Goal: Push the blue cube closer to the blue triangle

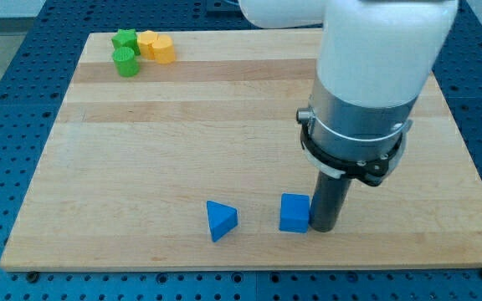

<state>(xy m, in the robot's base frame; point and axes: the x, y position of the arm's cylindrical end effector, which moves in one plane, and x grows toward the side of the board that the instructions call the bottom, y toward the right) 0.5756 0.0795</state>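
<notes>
Camera view. The arm's upper part is cut off by the view's top edge: only a broad white housing, a grey metal collar and a black clamp ring show, and this bulk hides a stretch of the desk (pixel 99 167) behind it. Out of the clamp the dark rod drops straight down, upright, to the desk surface. The robot has no fingers to open or close; the rod ends in my tip (pixel 321 228), which rests near the desk's lower edge, right of centre.

The blue cube (pixel 294 212) sits immediately to the view's left of my tip, its right face against the rod or very nearly so; whether they actually touch cannot be settled from this angle. The blue triangle (pixel 220 220) lies further to the view's left of my tip, beyond the cube, with a clear gap of bare wood between the two blue blocks.

Far from my tip, toward the view's top left corner, four blocks cluster together: a green star-like block (pixel 125 38), a green cylinder (pixel 125 62) just below it, and two yellow blocks, one (pixel 147 42) beside the star and one (pixel 163 50) slightly right; their exact shapes are hard to make out.
</notes>
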